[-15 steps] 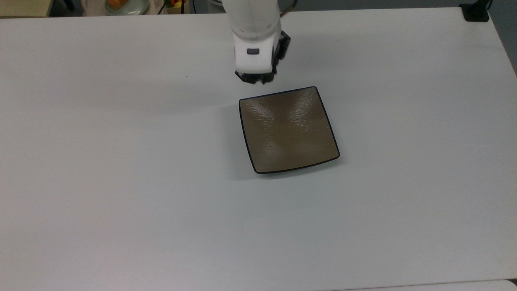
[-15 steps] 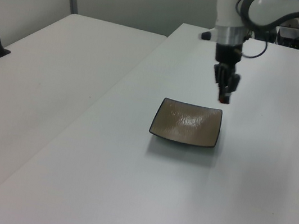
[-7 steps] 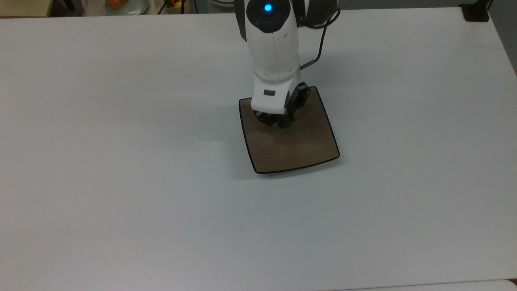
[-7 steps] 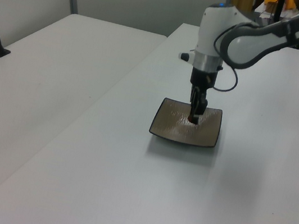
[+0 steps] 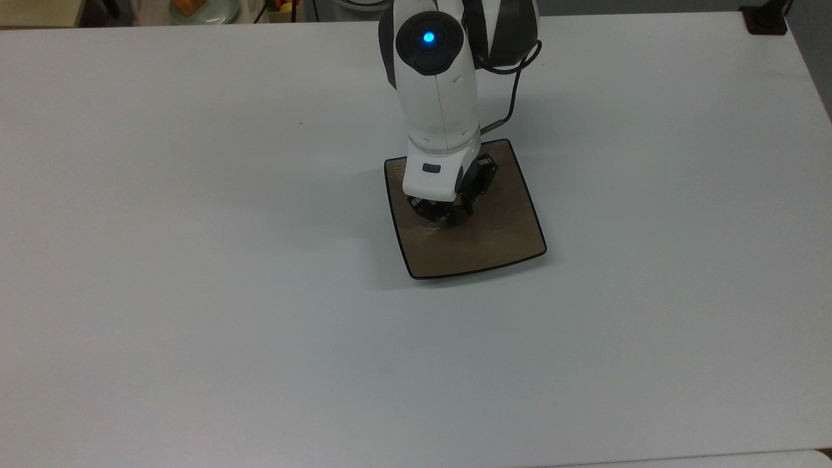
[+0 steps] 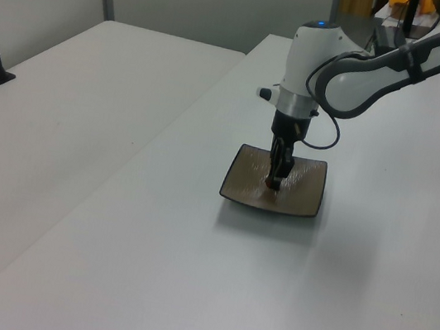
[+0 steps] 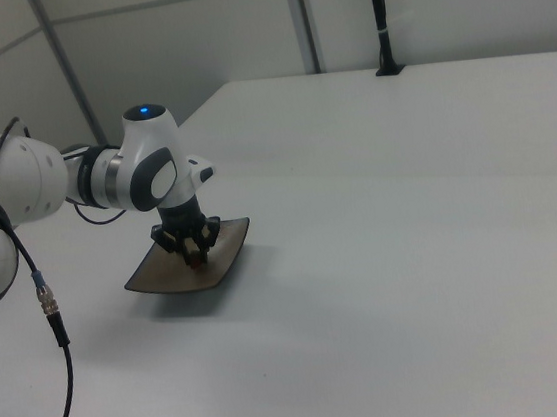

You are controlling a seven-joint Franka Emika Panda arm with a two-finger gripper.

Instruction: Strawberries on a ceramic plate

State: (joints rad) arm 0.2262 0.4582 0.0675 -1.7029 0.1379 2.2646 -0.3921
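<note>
Since a second ago my claw (image 5: pixel 448 220) has descended onto the ceramic plate (image 5: pixel 513 240), pinching the strawberry (image 7: pixel 197 261) for release.

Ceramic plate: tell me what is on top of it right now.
The claw is lowered over the ceramic plate, with something small and reddish at its tips. Whether that rests on the plate is hidden.

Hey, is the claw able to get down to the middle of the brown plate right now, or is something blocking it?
Probably yes. The claw is low over the ceramic plate, near its middle, and the left view puts it close to the surface. Nothing stands around the plate on the white table to block it.
</note>
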